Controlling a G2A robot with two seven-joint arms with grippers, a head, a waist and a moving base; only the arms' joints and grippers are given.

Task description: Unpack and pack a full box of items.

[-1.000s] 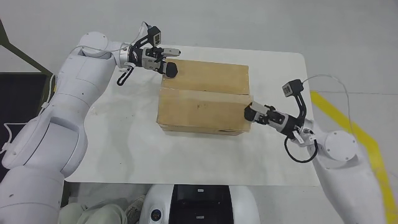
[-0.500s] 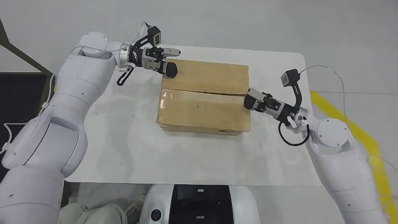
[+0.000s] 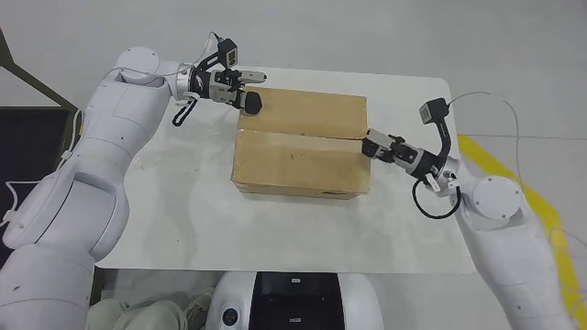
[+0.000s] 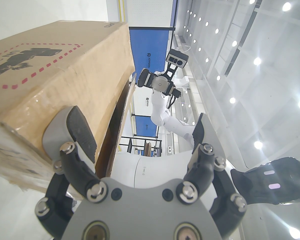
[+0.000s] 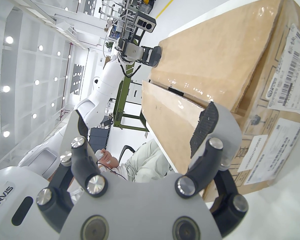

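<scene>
Right gripper (image 3: 371,143) has shifted from the near right corner of the box (image 3: 298,151) along the right end, and now sits at the end of the centre seam (image 3: 303,135). Left gripper (image 3: 252,92) unchanged at the far left corner.

- Box: brown corrugated carton, flaps down, lying mid-surface (image 3: 183,202), long side across the robot's front.
- Right jaws: spread, pinching nothing. One pad (image 5: 205,123) hangs close over the top edge at the seam end.
- Left jaws: spread, pinching nothing. One pad (image 4: 77,126) is just beside the box's end corner.
- Seam: the right wrist view shows a dark gap, with the near flap (image 5: 165,116) standing slightly proud. Probably not sealed, though glossy tape remnants (image 5: 187,86) run along the edge.

Handling, as judged:
- Board is stiff across the panel but hinges freely at the flap crease.
- If the carton is full as the task says, it is likely heavy. Flaps are for opening, not lifting.
- Best hold is the free edge of a flap at the seam, near an end, where a pad can slip under the raised lip.
- Bare cardboard should grip well against the textured pads; the taped strip is slicker and best avoided.
- A thin edge may crush or tear if pinched hard.
</scene>
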